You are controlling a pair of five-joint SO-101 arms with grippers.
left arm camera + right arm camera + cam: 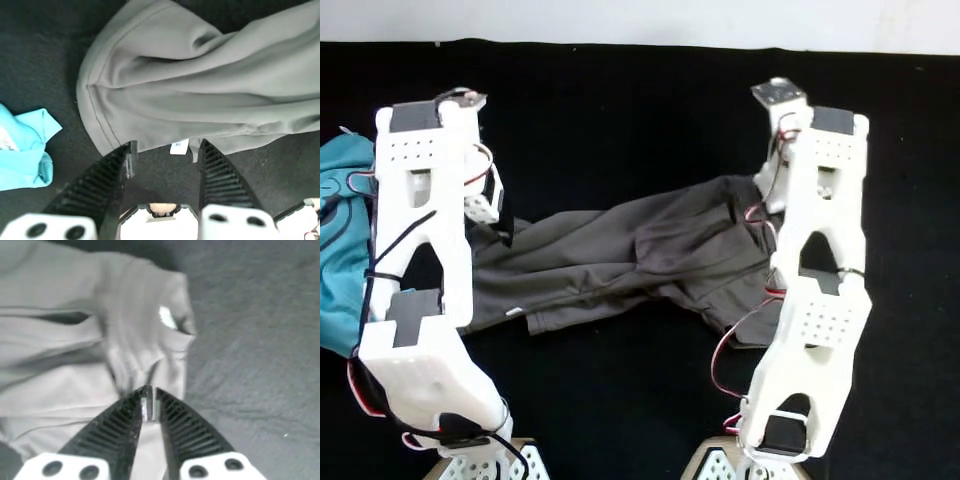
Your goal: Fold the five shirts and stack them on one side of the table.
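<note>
A grey shirt (620, 260) lies crumpled and stretched across the middle of the black table between the two arms. My left gripper (168, 145) stands open just over the shirt's rounded hem (100, 125), next to a small white tag (178, 147), with nothing between its fingers. In the high view the left gripper (488, 210) is at the shirt's left end. My right gripper (149, 392) is shut on nothing, just over the grey shirt (75, 350) at its right end (765, 205). A teal shirt (342, 230) lies bunched at the table's left edge, also seen as the teal shirt (22, 150).
The black table cloth (620, 110) lies bare behind the grey shirt and in front of it (620, 400). Red and black cables hang along both arms. A white wall strip runs along the back edge.
</note>
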